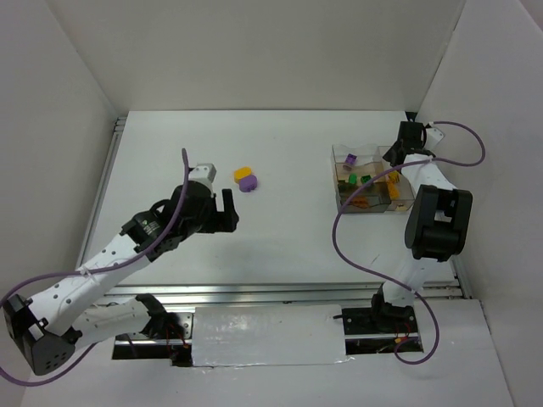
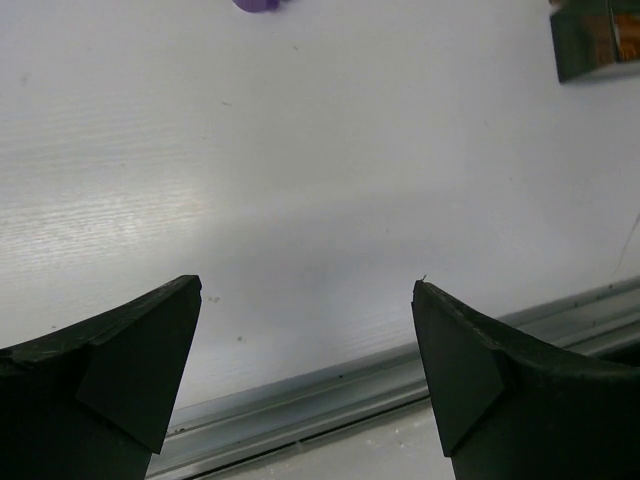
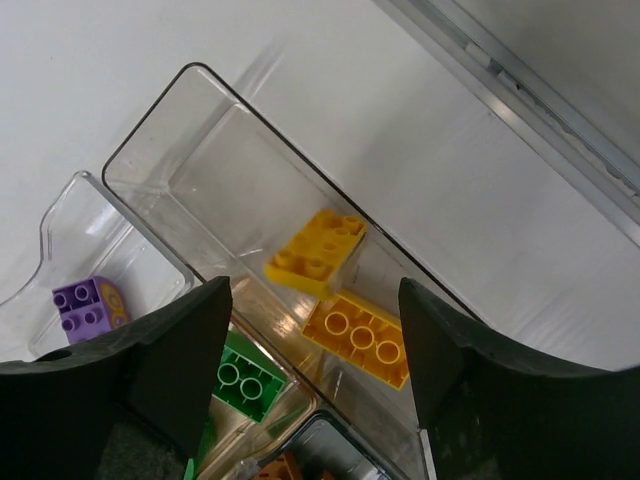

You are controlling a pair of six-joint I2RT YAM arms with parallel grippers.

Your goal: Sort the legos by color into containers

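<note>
legos (image 3: 315, 250), both yellow, lie in container (image 3: 200, 150) beneath right pincer (image 3: 313, 285).

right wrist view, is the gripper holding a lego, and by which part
Nothing is held. The right gripper has its fingers apart over the container, and both yellow legos lie free in it, touching neither finger.

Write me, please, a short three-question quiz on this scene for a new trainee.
1. True or false: the left gripper is holding a lego.
2. What colour are the two legos in the compartment below the right gripper: A purple, B yellow, C green?
3. How many loose legos lie on the table outside the containers?
Key: 1 false; 2 B; 3 two.
</note>
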